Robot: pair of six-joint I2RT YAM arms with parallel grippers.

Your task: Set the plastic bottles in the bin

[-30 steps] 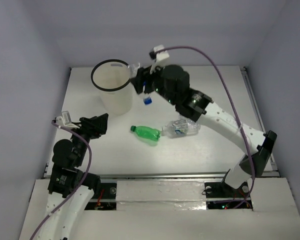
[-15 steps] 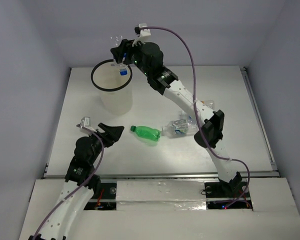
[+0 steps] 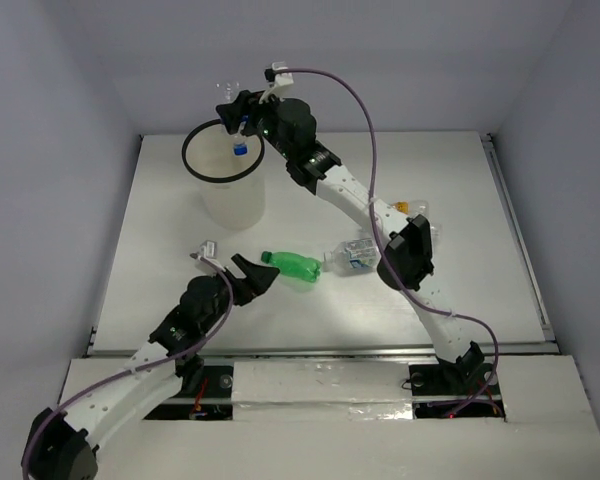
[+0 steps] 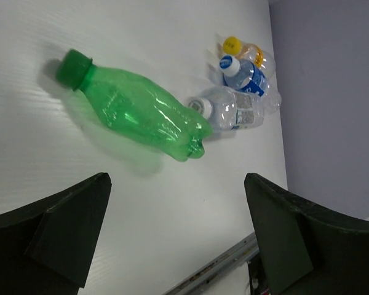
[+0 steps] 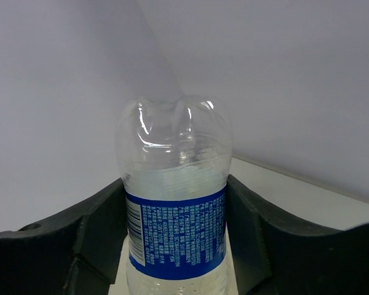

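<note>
My right gripper (image 3: 240, 112) is opening around a clear bottle with a blue label (image 5: 175, 203). It holds that bottle upside down, blue cap (image 3: 239, 148) lowest, over the mouth of the translucent bin (image 3: 230, 205). My left gripper (image 3: 257, 275) stands open low over the table, just left of the green bottle's cap, with nothing between its fingers (image 4: 67, 227). The green bottle (image 3: 292, 268) (image 4: 135, 109) lies on its side. Touching its base lies a clear white-capped bottle (image 4: 230, 110) (image 3: 358, 255). Behind that one lie a blue-capped bottle (image 4: 246, 74) and a yellow-capped bottle (image 4: 243, 49).
The right arm (image 3: 350, 200) stretches across the table's middle and hides part of the bottle cluster from above. White walls enclose the table on the left, back and right. A metal rail (image 4: 221, 270) runs along the near edge.
The right gripper has carried the clear bottle from beside the bin to above its mouth. The left arm has swung right toward the green bottle, and its jaws have spread wider.
</note>
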